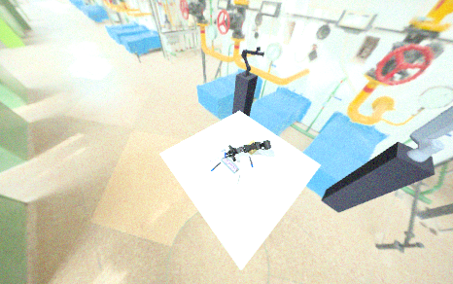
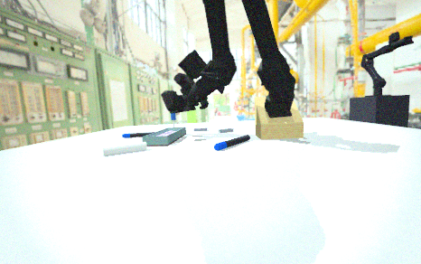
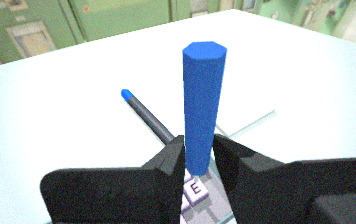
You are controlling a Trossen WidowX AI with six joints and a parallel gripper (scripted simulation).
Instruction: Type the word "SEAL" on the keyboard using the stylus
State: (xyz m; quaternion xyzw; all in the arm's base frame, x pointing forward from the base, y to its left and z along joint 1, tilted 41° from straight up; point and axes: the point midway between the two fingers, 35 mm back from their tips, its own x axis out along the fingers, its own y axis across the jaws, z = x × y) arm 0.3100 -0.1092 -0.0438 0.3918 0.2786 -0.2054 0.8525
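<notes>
My gripper is shut on the blue stylus, which stands about upright between the fingers. In the exterior view its thin lower part reaches down toward the far part of the keyboard. In the wrist view the E key shows just below the stylus, between the fingers. The fingers hide most other keys and the stylus tip, so I cannot tell whether the tip touches a key.
A dark pen with a blue end lies beyond the keyboard. Another blue-ended pen lies between keyboard and the arm's wooden base block. A white bar lies near the keyboard.
</notes>
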